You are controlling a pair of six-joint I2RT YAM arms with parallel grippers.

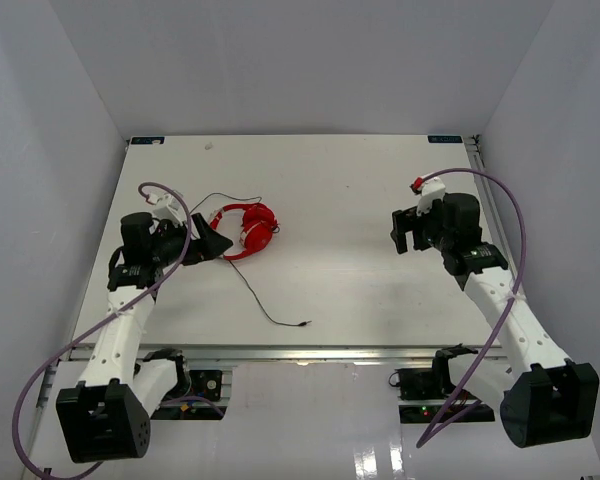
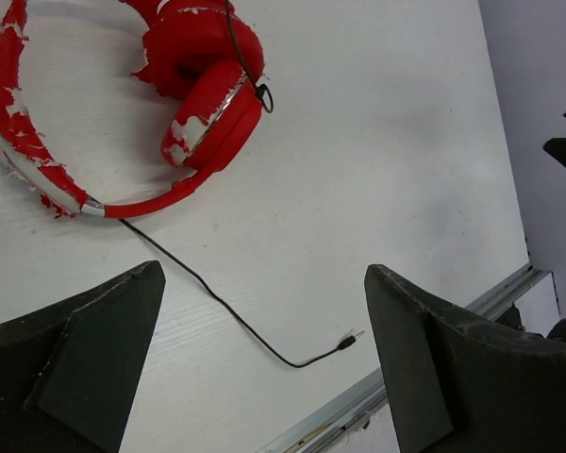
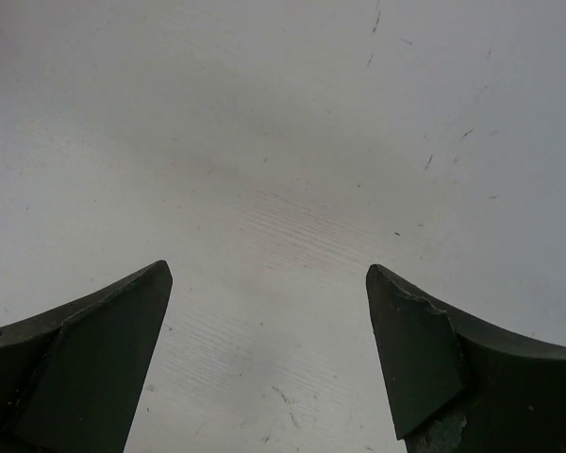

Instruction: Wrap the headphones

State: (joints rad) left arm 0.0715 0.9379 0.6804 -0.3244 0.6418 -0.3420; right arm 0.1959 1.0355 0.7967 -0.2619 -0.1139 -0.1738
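Headphones: bright red, over-ear, lying flat on the left half of the white table, well apart from the near rail.
Headband: thin, curved to the left of the cups in the left wrist view; red coating flaked away in many places, white showing beneath.
Ear cups: round, folded close together, one overlapping the other; same flaking along the edges.
Cable: thin and dark; one stretch arcing behind the headphones toward the far side, the other trailing loose toward the near edge of the table.
Plug: small metal tip at the free end of the cable, lying on the table near the rail.
Left gripper: spread wide, nothing held; just beside the headband on its left in the top view. From the wrist, headphones ahead of the fingertips and clear of them, the cable crossing the gap between the two fingers without touching either.
Right gripper: also spread wide and empty; over bare table on the right side, well apart from the headphones and cable. Only scuffed white surface between its fingers in the wrist view.
Purple cables: thick loops along each arm, clear of the headphones.
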